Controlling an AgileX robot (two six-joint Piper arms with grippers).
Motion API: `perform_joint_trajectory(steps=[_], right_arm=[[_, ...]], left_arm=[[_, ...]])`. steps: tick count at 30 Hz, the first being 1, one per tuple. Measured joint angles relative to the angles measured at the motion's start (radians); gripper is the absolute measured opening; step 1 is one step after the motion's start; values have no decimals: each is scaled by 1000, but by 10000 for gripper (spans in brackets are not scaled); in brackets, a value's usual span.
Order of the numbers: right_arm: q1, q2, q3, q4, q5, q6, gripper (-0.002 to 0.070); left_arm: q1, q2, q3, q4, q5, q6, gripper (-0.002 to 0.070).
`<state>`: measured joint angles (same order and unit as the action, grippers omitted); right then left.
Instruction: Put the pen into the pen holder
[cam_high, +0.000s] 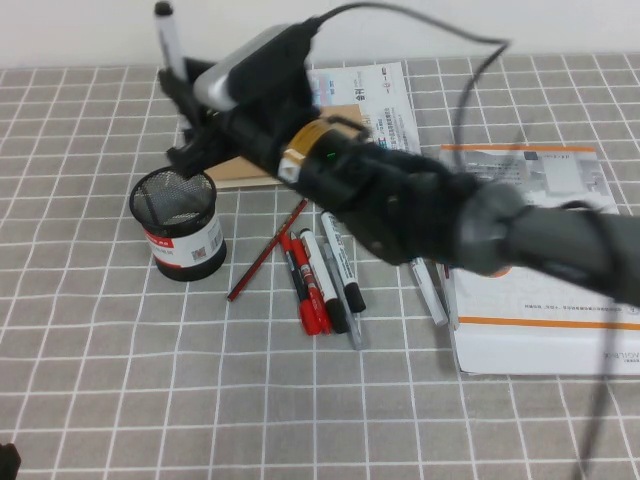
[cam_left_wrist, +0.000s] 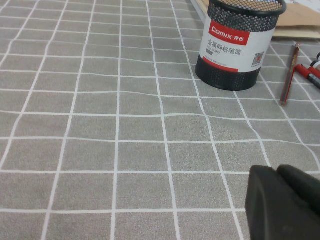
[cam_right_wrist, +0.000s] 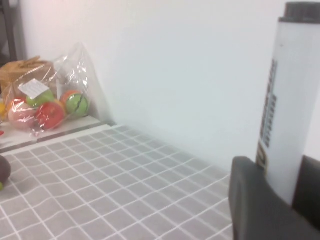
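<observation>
Right gripper (cam_high: 178, 85) above pen holder (cam_high: 178, 224) — pen (cam_high: 167, 38) clamped upright, left gripper (cam_left_wrist: 285, 202) low

The table (cam_high: 90, 380) wears a grey cloth crossed by white grid lines. The pen holder (cam_high: 180, 225) is black wire mesh with a red-and-white label band. The pen (cam_high: 170, 45) has a white barrel with a black end, pinched in the black right end effector (cam_high: 185, 100). The left end effector (cam_left_wrist: 287, 205) is black too. Red markers (cam_high: 305, 285) lie beside a thin red pencil (cam_high: 262, 255). The booklet (cam_high: 540, 270) is white with orange stripes.
</observation>
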<state>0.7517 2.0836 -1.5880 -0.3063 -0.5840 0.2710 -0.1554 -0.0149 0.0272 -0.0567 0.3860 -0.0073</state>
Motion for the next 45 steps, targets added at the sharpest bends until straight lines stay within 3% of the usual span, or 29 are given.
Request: perform_joint_trajectory(steps=[10, 16, 20, 23, 27, 30, 37, 45], right_arm=[[21, 214, -188, -19, 38, 129, 127], [21, 219, -190, -23, 154, 144, 333], [21, 191, -183, -45, 282, 146, 405], [21, 115, -136, -86, 368, 147, 361], [21, -75, 30, -131, 344, 166, 105], [21, -238, 212, -146, 259, 169, 20], [21, -621, 664, -169, 205, 173, -10], [21, -1004, 900, -147, 498, 173, -12]], left_arm=[[0, 0, 0, 0, 0, 0, -5], [0, 0, 0, 0, 0, 0, -5], [0, 0, 0, 0, 0, 0, -5], [0, 0, 0, 0, 0, 0, -5], [0, 0, 0, 0, 0, 0, -5], [0, 0, 0, 0, 0, 0, -5], [0, 0, 0, 0, 0, 0, -5], [0, 0, 0, 0, 0, 0, -5]])
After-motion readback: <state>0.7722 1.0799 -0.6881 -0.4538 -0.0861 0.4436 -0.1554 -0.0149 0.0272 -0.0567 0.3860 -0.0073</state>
